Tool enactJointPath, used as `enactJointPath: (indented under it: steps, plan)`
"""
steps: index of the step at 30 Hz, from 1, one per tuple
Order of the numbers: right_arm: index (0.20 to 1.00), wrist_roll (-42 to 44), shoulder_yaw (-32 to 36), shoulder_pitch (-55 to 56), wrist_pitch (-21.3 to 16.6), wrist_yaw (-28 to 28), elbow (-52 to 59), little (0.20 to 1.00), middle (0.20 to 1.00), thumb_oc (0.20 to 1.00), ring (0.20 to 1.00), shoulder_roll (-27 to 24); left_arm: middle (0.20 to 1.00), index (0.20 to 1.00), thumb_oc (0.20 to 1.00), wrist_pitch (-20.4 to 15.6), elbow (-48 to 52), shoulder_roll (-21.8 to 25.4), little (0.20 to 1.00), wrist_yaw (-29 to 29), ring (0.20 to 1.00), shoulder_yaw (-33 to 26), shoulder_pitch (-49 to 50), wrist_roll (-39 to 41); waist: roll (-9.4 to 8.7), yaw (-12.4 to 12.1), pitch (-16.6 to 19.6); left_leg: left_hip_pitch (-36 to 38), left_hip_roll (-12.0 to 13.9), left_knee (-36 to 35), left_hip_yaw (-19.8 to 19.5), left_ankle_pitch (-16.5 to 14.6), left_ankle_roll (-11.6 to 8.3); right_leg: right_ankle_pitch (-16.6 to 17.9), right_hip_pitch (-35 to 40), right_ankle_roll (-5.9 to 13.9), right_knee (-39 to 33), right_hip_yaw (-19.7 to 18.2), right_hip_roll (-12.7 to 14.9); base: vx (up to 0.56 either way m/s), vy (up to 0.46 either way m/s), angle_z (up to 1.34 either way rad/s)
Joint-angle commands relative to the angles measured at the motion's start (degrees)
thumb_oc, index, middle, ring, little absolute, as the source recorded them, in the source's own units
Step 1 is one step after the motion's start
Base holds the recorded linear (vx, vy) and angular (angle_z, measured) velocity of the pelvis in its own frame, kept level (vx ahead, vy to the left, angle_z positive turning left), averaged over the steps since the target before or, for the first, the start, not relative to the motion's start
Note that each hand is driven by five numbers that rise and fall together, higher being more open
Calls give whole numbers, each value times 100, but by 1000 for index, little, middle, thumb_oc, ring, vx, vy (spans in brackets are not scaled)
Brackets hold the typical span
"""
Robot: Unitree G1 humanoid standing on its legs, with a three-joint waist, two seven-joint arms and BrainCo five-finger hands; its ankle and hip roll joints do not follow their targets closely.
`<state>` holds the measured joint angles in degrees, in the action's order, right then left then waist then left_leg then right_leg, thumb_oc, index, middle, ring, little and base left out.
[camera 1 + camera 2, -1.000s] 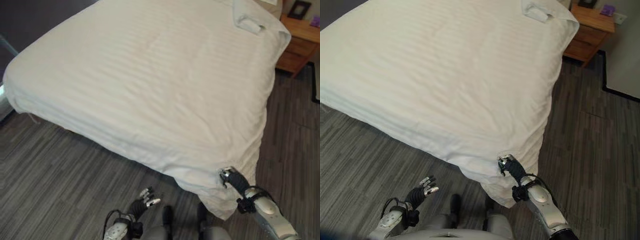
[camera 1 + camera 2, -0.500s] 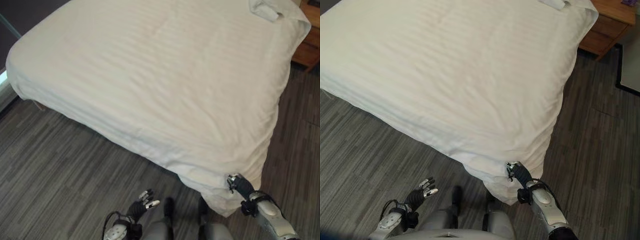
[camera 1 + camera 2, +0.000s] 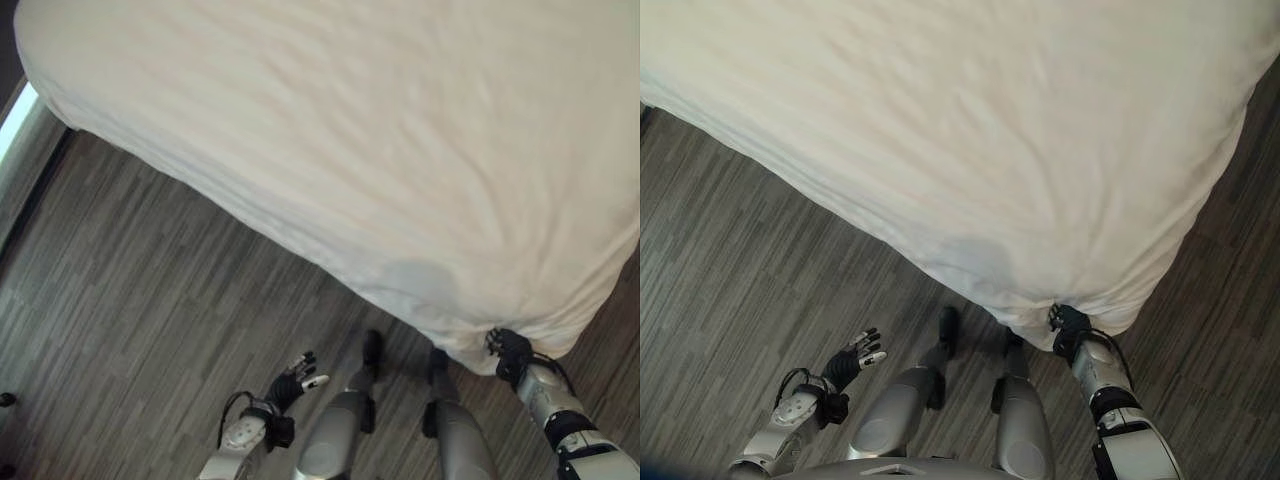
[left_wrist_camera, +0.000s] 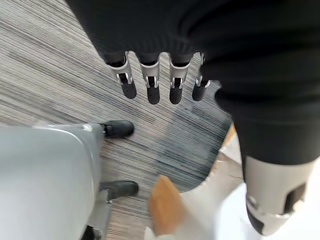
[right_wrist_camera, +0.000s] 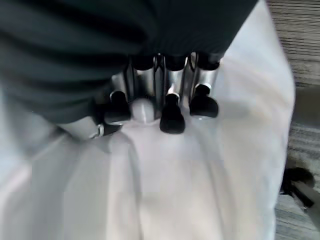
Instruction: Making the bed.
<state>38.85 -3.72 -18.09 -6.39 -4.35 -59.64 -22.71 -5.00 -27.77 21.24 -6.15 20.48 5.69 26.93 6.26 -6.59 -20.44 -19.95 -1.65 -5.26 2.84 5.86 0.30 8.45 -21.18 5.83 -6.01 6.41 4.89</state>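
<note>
At bed corner — right hand gripping duvet

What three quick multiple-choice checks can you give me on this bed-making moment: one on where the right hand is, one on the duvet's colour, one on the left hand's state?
1. Where is the right hand?
A. At the hanging corner of the duvet
B. Flat on the middle of the bed
C. Down on the floor

2. What colour is the duvet?
A. Dark blue
B. White
C. Red checked

3. What state is the left hand in?
A. Clenched on cloth
B. Open, holding nothing
C. Curled round a handle

Answers:
1. A: the right hand sits at the duvet corner that hangs over the wood-look floor, and its wrist view shows fingers curled into the cloth.
2. B: the cover is plain white all over.
3. B: the left hand hangs over the floor with straight fingers, touching nothing.
</note>
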Motion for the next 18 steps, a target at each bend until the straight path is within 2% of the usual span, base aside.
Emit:
enactJointPath:
  steps: [1,2,5,7,10,16,18]
  plan:
    - [200,267,348,-331,-112,470,-609,200,200,200,200,-782,1000,1000,1000,-200,5,-18,1000,106,1000,71,-173,61,-90,-63,208,-199,-161,26,-447,68,-197,292,-111,375,101,-41,377,0,0,0]
    - [200,343,628,-95,-83,504,-874,200,200,200,200,-828,1000,1000,1000,-201,25,-20,1000,106,1000,25,-213,23,-74,3,180,-218,-153,26,-422,57,-204,300,-150,378,101,-84,366,0,0,0]
    - [200,224,840,437,-20,485,-1090,200,200,200,200,-726,1000,1000,1000,-186,56,-26,1000,87,1000,-57,-224,-30,-101,153,175,-202,-134,26,-393,43,-200,294,-168,368,101,-164,328,12,-11,-6]
    - [200,240,1261,1262,45,450,-1222,200,200,200,200,-560,1000,1000,1000,-168,161,-26,1000,93,1000,-169,-272,-51,-186,413,234,-121,-123,26,-328,-7,-193,275,-142,353,101,-271,299,37,-11,-15]
    - [200,329,1434,1680,24,456,-1177,200,200,200,200,-398,1000,1000,1000,-156,193,-27,1000,103,1000,-182,-337,-16,-262,606,300,-24,-95,26,-267,-52,-197,253,-81,345,101,-343,283,25,-5,-10]
    - [200,429,1818,2103,16,505,-1248,200,200,200,200,-435,1000,1000,1000,-111,206,-3,1000,59,1000,-195,-348,10,-383,802,501,219,-69,26,-168,-146,-190,187,103,341,101,-432,243,36,-5,-21]
    - [200,552,1978,2184,-70,526,-909,200,200,200,200,-442,1000,1000,1000,-100,191,30,1000,39,1000,-238,-324,30,-444,883,641,379,-50,26,-130,-201,-178,142,237,337,101,-458,221,40,2,-11]
